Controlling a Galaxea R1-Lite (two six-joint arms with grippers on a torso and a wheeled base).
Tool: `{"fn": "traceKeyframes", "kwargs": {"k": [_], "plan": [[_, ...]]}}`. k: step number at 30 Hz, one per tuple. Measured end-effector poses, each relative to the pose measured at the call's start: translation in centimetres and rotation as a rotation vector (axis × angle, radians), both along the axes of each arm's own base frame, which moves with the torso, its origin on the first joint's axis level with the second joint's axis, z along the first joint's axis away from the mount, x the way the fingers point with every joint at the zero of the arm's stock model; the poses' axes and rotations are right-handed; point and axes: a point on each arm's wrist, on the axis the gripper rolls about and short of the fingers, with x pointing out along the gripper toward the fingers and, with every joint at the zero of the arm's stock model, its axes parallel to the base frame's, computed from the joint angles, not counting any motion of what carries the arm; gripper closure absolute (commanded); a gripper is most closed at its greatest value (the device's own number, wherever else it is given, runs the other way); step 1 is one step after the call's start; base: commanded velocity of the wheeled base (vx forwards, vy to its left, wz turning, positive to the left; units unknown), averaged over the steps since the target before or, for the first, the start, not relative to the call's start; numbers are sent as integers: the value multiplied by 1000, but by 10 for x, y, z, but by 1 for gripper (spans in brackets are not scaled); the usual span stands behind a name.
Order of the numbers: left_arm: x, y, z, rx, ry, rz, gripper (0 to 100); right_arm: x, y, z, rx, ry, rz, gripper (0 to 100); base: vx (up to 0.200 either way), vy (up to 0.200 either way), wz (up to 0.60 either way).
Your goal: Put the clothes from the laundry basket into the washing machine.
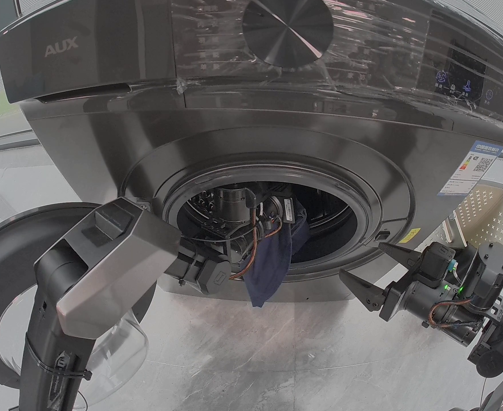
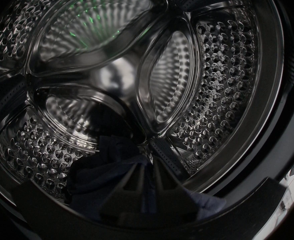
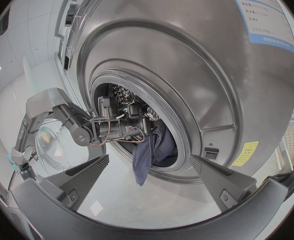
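At the lower left of the head view, the round door (image 1: 6, 269) of the washing machine (image 1: 263, 138) stands wide open. Next to it, the left arm (image 1: 109, 258) goes in through the round hole in the middle of the frame. In the left wrist view, the left hand (image 2: 147, 170) is inside the shiny drum (image 2: 220, 67), at the bottom middle of the frame. Its fingers are pressed close, pinching a blue cloth (image 2: 97, 177). In the head view, part of the blue cloth hangs out over the lower edge of the hole. At the lower right, the right hand (image 1: 362, 261) is out in front of the machine, spread wide and holding nothing. The white laundry basket (image 1: 491, 218) peeks in at the right edge
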Motion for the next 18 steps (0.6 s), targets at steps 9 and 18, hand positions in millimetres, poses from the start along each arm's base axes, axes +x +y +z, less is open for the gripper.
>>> {"fn": "traceKeyframes", "kwargs": {"k": [9,18], "plan": [[-4,1,-22,51,81,2,0,1,0,0,0,-1,-1,0,0,0,0],[-40,16,-38,209,281,-25,0,0,0,0,1,-1,0,0,0,0,0]]}}
